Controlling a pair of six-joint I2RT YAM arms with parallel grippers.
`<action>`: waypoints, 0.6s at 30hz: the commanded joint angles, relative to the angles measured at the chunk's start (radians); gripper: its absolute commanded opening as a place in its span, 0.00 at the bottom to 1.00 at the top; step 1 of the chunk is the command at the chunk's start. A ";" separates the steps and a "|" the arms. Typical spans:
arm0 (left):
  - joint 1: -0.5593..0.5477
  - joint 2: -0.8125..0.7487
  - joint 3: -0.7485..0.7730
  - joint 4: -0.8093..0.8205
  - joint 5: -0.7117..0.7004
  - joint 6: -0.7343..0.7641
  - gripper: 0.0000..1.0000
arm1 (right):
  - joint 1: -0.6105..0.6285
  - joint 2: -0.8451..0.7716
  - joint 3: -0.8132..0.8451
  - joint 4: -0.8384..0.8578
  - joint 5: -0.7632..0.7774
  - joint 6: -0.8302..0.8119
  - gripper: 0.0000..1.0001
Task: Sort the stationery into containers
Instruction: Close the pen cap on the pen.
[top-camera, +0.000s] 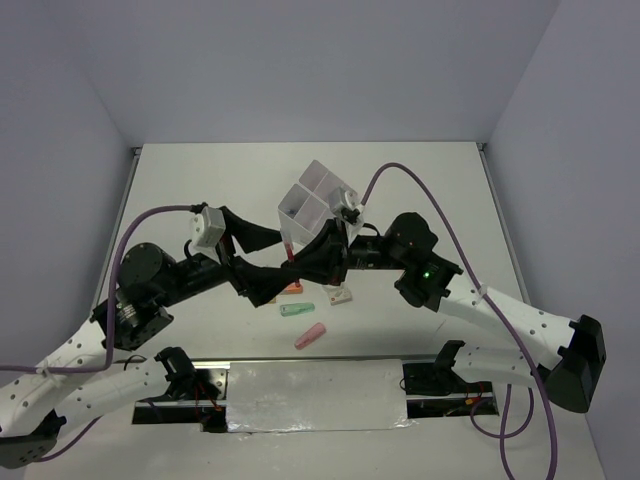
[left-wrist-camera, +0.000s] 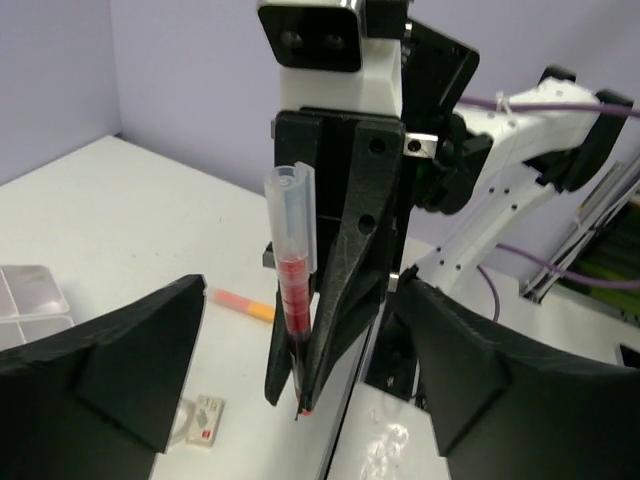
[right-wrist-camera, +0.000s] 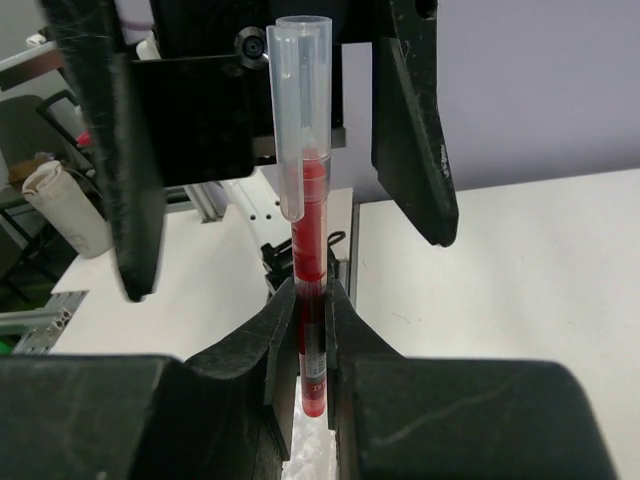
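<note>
Left gripper (left-wrist-camera: 302, 290) released; I see its jaws spread wide either side of the red pen (right-wrist-camera: 310, 230). Pen upright, clear cap on top. Right gripper (right-wrist-camera: 312, 300) clenched on its lower barrel. Divided box (top-camera: 315, 195) at 12 o'clock of the pen.

White arms (top-camera: 520, 325), purple cables (top-camera: 400, 166), black claws (left-wrist-camera: 300, 370) (right-wrist-camera: 312, 300)

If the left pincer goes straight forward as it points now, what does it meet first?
The red pen, held upright by the right pincer, straight ahead of the gap of the open left pincer; its depth is unclear.
</note>
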 joint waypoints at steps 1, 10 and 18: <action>-0.002 -0.021 0.076 -0.037 0.040 0.022 0.98 | -0.002 -0.021 0.046 -0.035 0.027 -0.054 0.00; -0.002 -0.006 0.249 -0.316 -0.217 0.046 0.99 | -0.024 -0.018 0.003 0.028 -0.019 -0.030 0.00; -0.002 0.105 0.260 -0.152 -0.113 0.010 0.99 | -0.022 -0.010 0.030 0.033 -0.113 -0.001 0.00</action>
